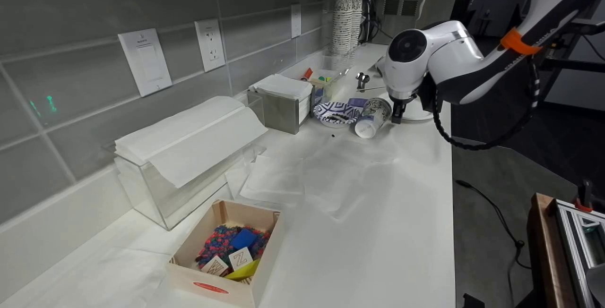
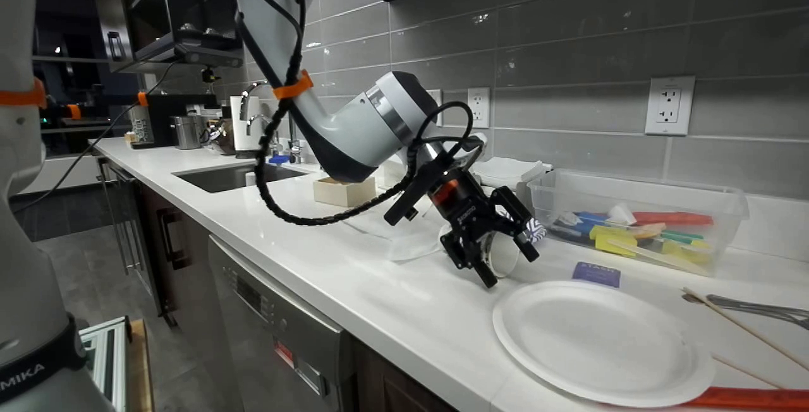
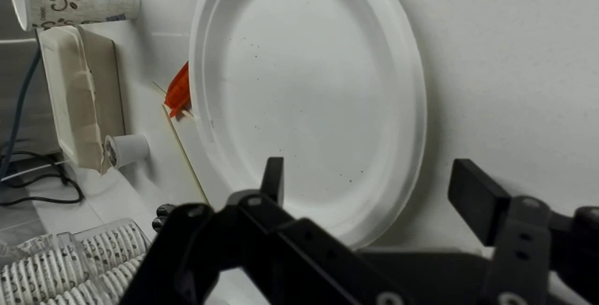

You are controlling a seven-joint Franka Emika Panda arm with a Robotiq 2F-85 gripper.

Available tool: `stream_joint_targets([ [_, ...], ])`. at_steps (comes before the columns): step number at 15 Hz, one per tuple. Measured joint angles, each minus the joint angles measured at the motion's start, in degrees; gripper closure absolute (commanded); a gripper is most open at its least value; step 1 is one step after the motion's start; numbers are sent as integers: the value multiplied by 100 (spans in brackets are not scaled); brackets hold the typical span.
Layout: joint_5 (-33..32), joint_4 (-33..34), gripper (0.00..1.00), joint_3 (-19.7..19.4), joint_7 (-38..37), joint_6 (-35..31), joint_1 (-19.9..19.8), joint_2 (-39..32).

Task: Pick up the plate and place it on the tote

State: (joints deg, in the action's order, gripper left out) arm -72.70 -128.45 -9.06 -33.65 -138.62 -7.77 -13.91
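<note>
White plate, flat on the white counter near its front edge, at 4 o'clock from the gripper in an exterior view; raised rim, with dark specks on the surface in the wrist view. Black fingers of the gripper spread wide, angled down toward the counter; in the wrist view, one finger in front of the plate's rim, the other in front of the counter. In an exterior view, fingertips apart from the plate. At 9 o'clock from the gripper in an exterior view: grey tote with plain sides, topped with white napkins. Between tote and gripper: blue-and-white bowl and patterned cup on its side. At 8 o'clock from the gripper in an exterior view: wooden box containing lettered blocks. In an exterior view, clear bin of coloured items at 2 o'clock from the gripper; purple packet at 3 o'clock, near the plate's rim. At the plate's 4 o'clock: red-orange object, partly hidden by the plate.
</note>
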Motion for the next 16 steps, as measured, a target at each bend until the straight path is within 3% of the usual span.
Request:
stream_joint_targets([
  [2,0,62,39,-6,26,-2,-35,-80],
  [9,26,201,26,-7,243,-3,-126,-264],
  [11,59,232,26,-7,339,-8,-142,-324],
  [15,115,282,37,-7,486,-12,-155,-376],
  [16,139,297,35,-7,516,-12,-164,-385],
])
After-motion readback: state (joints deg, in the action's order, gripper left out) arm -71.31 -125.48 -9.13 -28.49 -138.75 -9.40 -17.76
